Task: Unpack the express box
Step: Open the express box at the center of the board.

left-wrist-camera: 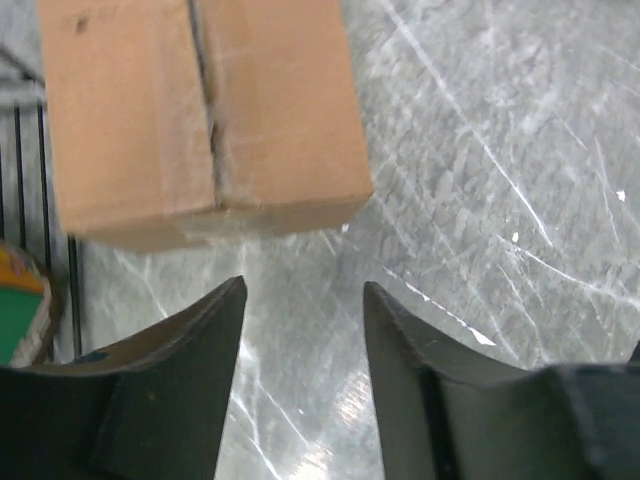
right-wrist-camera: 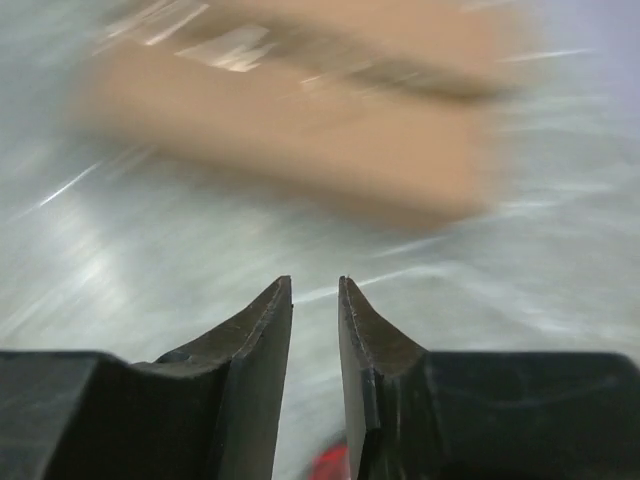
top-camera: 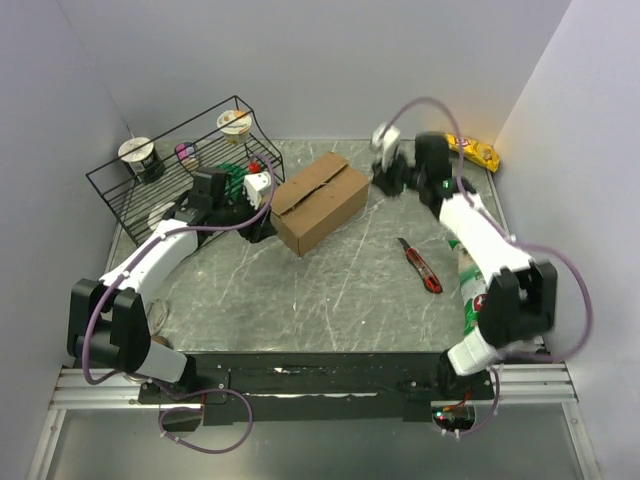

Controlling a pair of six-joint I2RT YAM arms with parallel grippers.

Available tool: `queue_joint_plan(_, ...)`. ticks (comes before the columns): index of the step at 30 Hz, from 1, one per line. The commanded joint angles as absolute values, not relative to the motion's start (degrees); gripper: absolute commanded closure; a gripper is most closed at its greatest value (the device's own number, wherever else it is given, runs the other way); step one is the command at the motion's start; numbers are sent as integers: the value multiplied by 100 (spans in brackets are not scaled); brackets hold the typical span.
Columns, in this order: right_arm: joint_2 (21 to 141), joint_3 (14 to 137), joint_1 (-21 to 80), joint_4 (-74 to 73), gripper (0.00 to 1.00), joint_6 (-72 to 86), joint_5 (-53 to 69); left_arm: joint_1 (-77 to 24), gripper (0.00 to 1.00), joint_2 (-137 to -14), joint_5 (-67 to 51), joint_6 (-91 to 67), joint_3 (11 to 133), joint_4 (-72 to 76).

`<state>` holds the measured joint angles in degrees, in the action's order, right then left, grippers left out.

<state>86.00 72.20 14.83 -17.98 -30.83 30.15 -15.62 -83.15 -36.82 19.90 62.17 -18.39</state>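
The express box (top-camera: 320, 200) is a plain brown carton lying slantwise mid-table, flaps closed along a centre seam. My left gripper (top-camera: 265, 205) sits at the box's left end. In the left wrist view it (left-wrist-camera: 303, 290) is open and empty, a short way off the box's (left-wrist-camera: 200, 110) end. My right gripper (top-camera: 380, 175) hovers just off the box's far right end. In the blurred right wrist view its jaws (right-wrist-camera: 315, 285) stand a narrow gap apart with nothing between them, and the box (right-wrist-camera: 300, 110) lies ahead.
A black wire rack (top-camera: 170, 180) with cups (top-camera: 140, 155) stands at the back left, close behind my left arm. A red utility knife (top-camera: 420, 265) lies right of the box. A yellow packet (top-camera: 475, 150) lies at the back right, a green-white packet (top-camera: 470, 290) under my right arm.
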Motion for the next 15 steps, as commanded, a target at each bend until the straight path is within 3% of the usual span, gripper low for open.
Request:
queue_joint_plan(1, 9833, 8462, 1037, -538, 66, -2047, 1662, -1556, 47, -8156, -3016, 1380, 5968, -1872)
queue_joint_plan(4, 10834, 9122, 1002, -89, 67, -2398, 1266, -1556, 67, -8217, -2682, 1134, 5880, -1863)
queue_joint_plan(5, 11072, 9280, 1011, -27, 68, -2600, 1126, -1547, 85, -8253, -2576, 1012, 5915, -1907)
queue_joint_plan(6, 11483, 9464, 1037, 304, 68, -2697, 1125, -1547, 97, -8296, -2523, 976, 5924, -1916)
queue_joint_plan(11, 12488, 9983, 1327, 450, 69, -3410, 1414, -1547, 99, -8849, -1822, 1080, 6081, -1872)
queue_joint_plan(15, 12271, 10045, 1318, -348, 79, -3358, 2985, -1547, 99, -9394, -1364, 1388, 6328, -1644)
